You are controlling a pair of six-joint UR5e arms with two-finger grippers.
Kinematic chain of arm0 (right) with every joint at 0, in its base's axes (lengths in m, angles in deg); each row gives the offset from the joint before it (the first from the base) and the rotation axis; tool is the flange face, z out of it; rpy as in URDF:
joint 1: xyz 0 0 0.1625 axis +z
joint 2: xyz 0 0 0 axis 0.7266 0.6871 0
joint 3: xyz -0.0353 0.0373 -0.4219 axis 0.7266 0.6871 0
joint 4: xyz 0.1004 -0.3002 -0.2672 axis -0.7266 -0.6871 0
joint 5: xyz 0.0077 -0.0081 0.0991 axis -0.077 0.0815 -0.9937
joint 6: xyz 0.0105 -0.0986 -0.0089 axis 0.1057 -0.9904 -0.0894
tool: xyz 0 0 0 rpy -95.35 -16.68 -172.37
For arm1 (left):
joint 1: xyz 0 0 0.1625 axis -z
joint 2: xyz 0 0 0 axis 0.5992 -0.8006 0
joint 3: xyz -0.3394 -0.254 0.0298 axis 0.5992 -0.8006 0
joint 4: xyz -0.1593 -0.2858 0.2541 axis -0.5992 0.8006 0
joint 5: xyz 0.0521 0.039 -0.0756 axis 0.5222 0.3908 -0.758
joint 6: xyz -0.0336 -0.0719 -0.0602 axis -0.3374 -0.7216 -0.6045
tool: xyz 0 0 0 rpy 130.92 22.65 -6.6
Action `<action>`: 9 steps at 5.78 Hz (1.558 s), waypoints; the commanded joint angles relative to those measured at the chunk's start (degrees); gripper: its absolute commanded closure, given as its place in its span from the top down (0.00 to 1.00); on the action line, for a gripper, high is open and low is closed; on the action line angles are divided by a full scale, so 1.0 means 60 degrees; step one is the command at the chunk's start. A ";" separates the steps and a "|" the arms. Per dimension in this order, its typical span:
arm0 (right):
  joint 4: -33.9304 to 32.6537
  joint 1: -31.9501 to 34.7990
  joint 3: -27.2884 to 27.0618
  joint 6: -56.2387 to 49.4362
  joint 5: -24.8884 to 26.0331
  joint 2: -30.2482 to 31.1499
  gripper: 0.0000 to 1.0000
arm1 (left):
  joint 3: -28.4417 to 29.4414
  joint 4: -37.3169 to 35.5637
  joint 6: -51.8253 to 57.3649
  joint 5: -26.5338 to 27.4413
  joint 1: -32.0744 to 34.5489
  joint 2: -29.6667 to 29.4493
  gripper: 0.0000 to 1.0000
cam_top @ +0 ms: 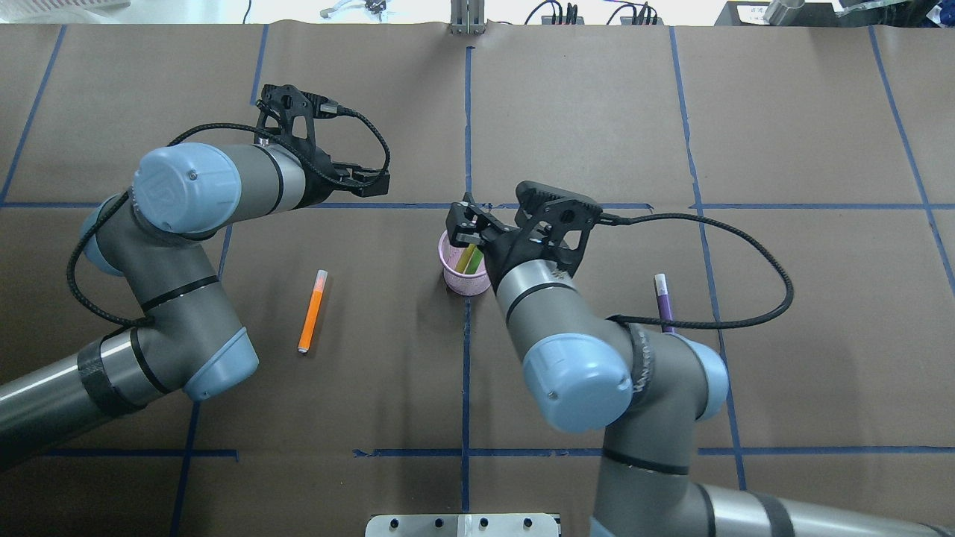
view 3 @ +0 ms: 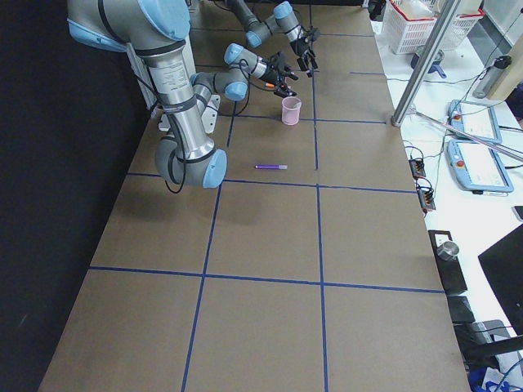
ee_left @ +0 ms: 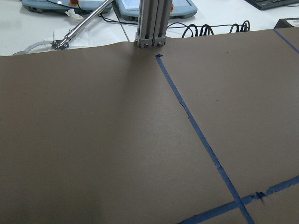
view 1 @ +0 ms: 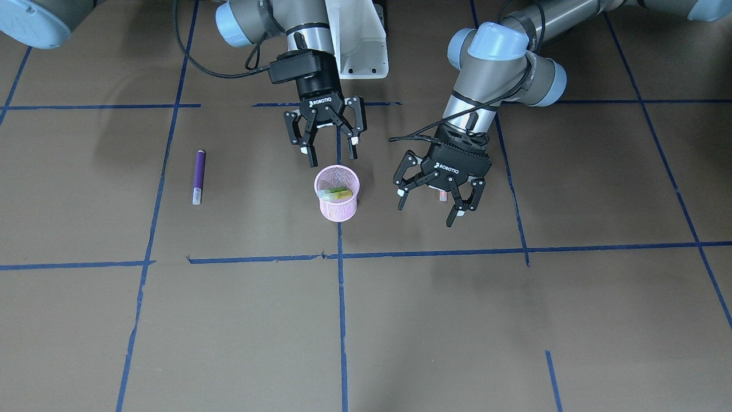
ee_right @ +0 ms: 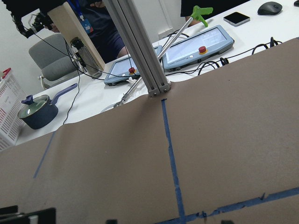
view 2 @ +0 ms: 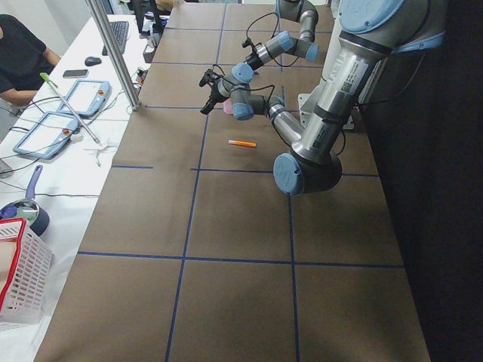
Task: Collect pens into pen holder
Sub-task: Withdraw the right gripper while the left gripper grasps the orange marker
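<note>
R end effector (view 1: 333, 158), just over pen holder (view 1: 338, 212)

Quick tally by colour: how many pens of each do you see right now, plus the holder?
pink pen holder: 1
green pen: 1, inside the holder
yellow pen: 1, inside the holder
purple pen: 1, lying loose
orange pen: 1, lying loose
Total: 5 things, 4 of them pens.

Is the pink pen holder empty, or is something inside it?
Not empty: the pen holder stands upright with the green and yellow pens inside.
</note>
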 commanded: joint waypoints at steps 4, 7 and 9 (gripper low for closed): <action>-0.0527 0.3172 -0.0244 -0.1209 -0.5268 0.0912 0.80 | -0.0535 -0.5687 0.0034 -0.4877 0.1122 -0.0175 1.00; -0.0658 0.4331 -0.0200 -0.2519 -0.7010 0.1264 0.97 | 0.0281 -0.5744 0.1999 -0.5193 0.0331 -0.0117 0.99; -0.0674 0.4597 -0.0317 -0.2941 -0.7646 0.1453 1.00 | 0.0549 -0.5672 0.2424 -0.5821 0.0302 -0.0176 1.00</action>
